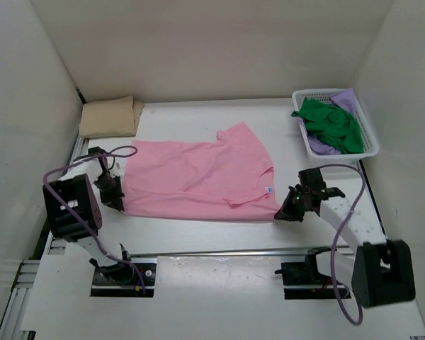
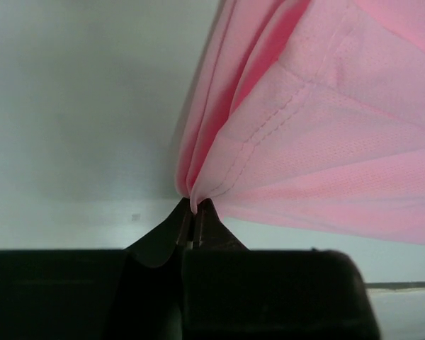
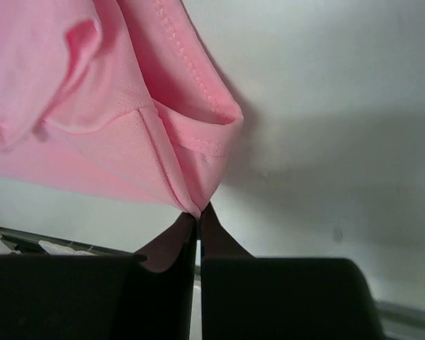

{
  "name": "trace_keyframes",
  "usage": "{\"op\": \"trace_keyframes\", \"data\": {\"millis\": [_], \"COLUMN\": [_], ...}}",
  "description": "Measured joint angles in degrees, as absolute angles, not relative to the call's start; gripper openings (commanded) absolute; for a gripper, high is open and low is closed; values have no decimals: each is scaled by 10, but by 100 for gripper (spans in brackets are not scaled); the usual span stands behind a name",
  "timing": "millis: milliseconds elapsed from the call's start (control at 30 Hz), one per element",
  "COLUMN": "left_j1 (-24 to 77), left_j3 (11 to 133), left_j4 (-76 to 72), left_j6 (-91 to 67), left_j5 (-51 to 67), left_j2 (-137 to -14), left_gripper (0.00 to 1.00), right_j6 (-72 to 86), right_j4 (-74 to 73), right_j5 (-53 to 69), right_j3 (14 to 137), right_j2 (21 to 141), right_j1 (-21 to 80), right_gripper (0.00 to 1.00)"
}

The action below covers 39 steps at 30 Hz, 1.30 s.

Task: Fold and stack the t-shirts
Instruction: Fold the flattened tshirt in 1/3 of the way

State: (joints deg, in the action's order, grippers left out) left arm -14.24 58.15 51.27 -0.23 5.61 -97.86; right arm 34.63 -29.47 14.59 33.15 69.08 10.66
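Pink cloth, top view: the pink t-shirt [image 1: 198, 180] lies spread mid-counter [image 1: 198, 117], long axis left to right, hem end toward the left arm, neck end with its label [image 1: 269, 190] toward the right arm.
Top view, left arm: left claw [image 1: 113, 193] sits at the shirt's near-left corner, touching the cloth.
Top view, right arm: right claw [image 1: 287, 211] sits at the near-right corner, touching the cloth.
Top view, other shirts: tan t-shirt [image 1: 110, 117] folded at far left; green t-shirt [image 1: 333, 124] and purple t-shirt [image 1: 347, 99] bunched in the white basket [image 1: 372, 145] at far right, all well apart from both claws.
Left wrist view: jaws pressed together on a pinch of the hem corner; the cloth fans out ahead and to the right.
Right wrist view: jaws closed on a stitched corner, likely the sleeve; the cloth spreads ahead and to the left.
Key relation: each arm holds its own end of the near long edge; the shirt's body lies beyond both claws.
Judgement: carrying that edge over the far one needs both ends to travel together, or the fold skews.
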Motion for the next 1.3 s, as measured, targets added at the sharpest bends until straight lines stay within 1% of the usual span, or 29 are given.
{"op": "trace_keyframes", "data": {"millis": [67, 167, 200, 300, 333, 367, 400, 433, 467, 500, 533, 567, 633, 667, 700, 767, 867, 967, 1033, 1100, 1200, 1300], "left_j1": [-148, -151, -151, -150, -150, -151, -151, -151, -151, -151, -151, -151, -156, -159, -163, -168, -170, -166, -163, -160, -159, -159], "left_j3": [541, 485, 468, 426, 416, 407, 401, 395, 391, 388, 385, 382, 379, 379, 381, 400, 470, 553, 608, 664, 752, 807], "left_j4": [524, 547, 558, 580, 586, 591, 597, 601, 604, 606, 611, 611, 617, 619, 620, 625, 612, 576, 551, 530, 504, 488], "left_j6": [-3, -2, -2, -2, -2, -2, 0, 0, 0, 0, 2, 2, 1, 0, 1, 1, 0, 0, 0, 0, 0, 0], "left_j5": [44, 25, 19, 3, -4, -10, -13, -17, -22, -27, -33, -40, -57, -69, -78, -85, -64, -18, 7, 26, 45, 63], "left_j2": [-930, -852, -824, -756, -740, -728, -720, -714, -709, -706, -703, -698, -686, -679, -670, -656, -654, -683, -736, -819, -961, -1070], "left_gripper": [11, 18, 18, 23, 27, 35, 43, 51, 57, 64, 74, 78, 83, 89, 92, 100, 100, 99, 92, 89, 89, 89], "right_j6": [370, 409, 428, 473, 484, 495, 506, 516, 528, 531, 532, 534, 524, 520, 512, 488, 441, 382, 347, 316, 282, 267], "right_j4": [-331, -390, -412, -459, -468, -478, -490, -501, -510, -512, -513, -520, -547, -555, -558, -555, -540, -526, -519, -495, -502, -508], "right_j5": [126, 95, 87, 72, 70, 67, 63, 60, 60, 65, 64, 57, 41, 35, 31, 31, 36, 41, 42, 39, 23, 9], "right_j3": [305, 269, 255, 216, 204, 190, 177, 168, 162, 164, 168, 172, 190, 206, 225, 288, 413, 570, 694, 811, 1005, 1192], "right_j2": [615, 508, 469, 376, 352, 330, 313, 302, 297, 291, 286, 285, 285, 287, 295, 333, 453, 632, 764, 891, 1080, 1260], "right_j1": [116, 136, 141, 151, 152, 153, 154, 154, 154, 154, 155, 156, 155, 155, 155, 155, 155, 158, 159, 164, 174, 183], "right_gripper": [0, 0, 0, 0, 0, 4, 27, 43, 53, 59, 71, 73, 76, 76, 76, 76, 76, 76, 76, 76, 76, 76]}}
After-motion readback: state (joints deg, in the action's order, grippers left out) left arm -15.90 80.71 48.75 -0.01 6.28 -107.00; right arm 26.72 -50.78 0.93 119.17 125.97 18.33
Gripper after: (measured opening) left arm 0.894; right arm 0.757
